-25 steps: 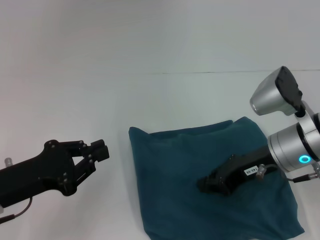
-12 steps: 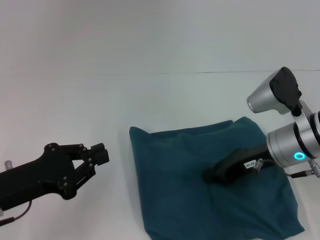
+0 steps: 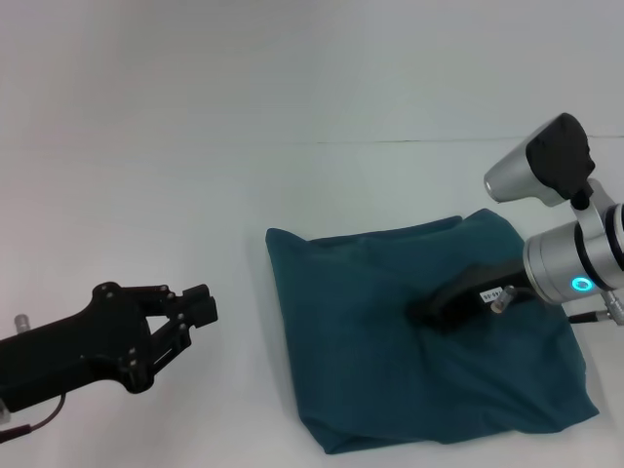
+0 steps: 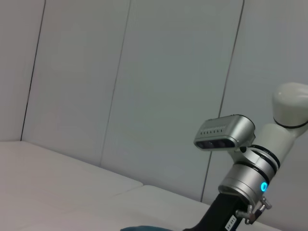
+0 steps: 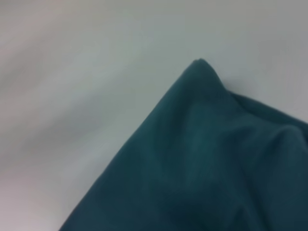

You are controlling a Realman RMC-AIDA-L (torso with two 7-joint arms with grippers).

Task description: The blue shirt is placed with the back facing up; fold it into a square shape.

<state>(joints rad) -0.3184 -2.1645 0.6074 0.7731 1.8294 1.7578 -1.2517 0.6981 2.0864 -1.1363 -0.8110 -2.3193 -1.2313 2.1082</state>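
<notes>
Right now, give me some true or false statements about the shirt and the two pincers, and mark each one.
1. The blue shirt lies folded on the white table. True.
2. The right pincer is over the shirt. True.
3. The left pincer is gripping the shirt's edge. False: it is off to the shirt's left, above bare table, apart from the cloth.
4. White printed letters show on the shirt's upper side. False: only plain blue fabric shows.
5. The shirt hangs over the table's edge. False: it lies wholly on the tabletop.
</notes>
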